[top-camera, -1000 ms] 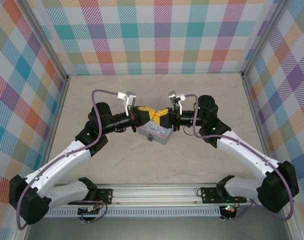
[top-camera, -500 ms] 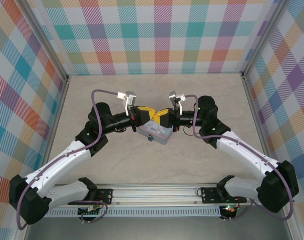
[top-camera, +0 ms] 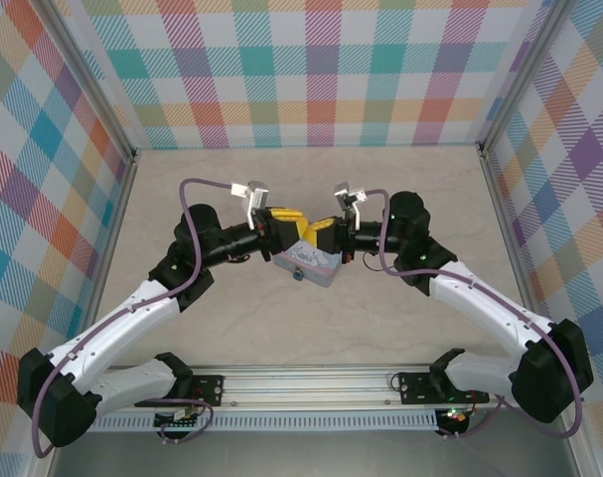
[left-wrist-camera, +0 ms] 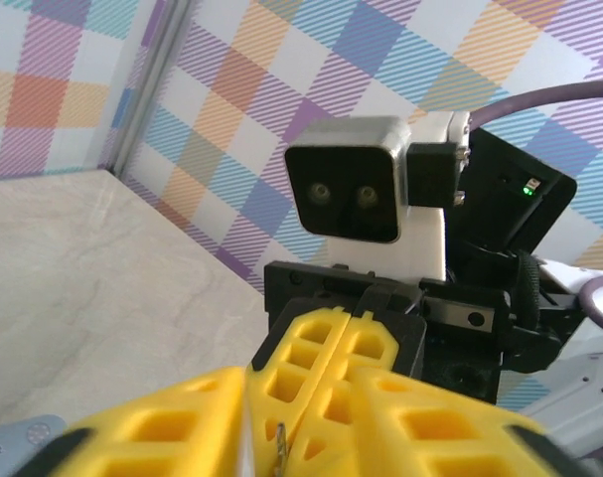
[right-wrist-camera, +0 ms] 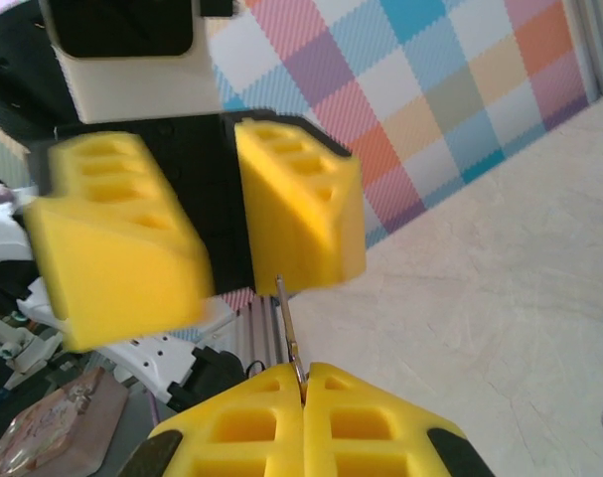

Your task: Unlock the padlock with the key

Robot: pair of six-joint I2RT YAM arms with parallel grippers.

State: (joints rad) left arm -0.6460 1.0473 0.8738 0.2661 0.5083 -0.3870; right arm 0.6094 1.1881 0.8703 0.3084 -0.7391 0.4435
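Count: one key (right-wrist-camera: 289,333), one blue tin (top-camera: 319,264), two grippers. My right gripper (right-wrist-camera: 303,376) is clamped on the key. Key's long axis runs 6-to-12, free tip toward 12, just below my left gripper (right-wrist-camera: 224,238), whose fingers are parted narrowly.

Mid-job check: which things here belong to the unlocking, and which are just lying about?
Job: key, pinched by right gripper; open left gripper; padlock, probably the dark speck at the edge of the blue tin.
Lying about: nothing; the blue tin belongs to the job too.
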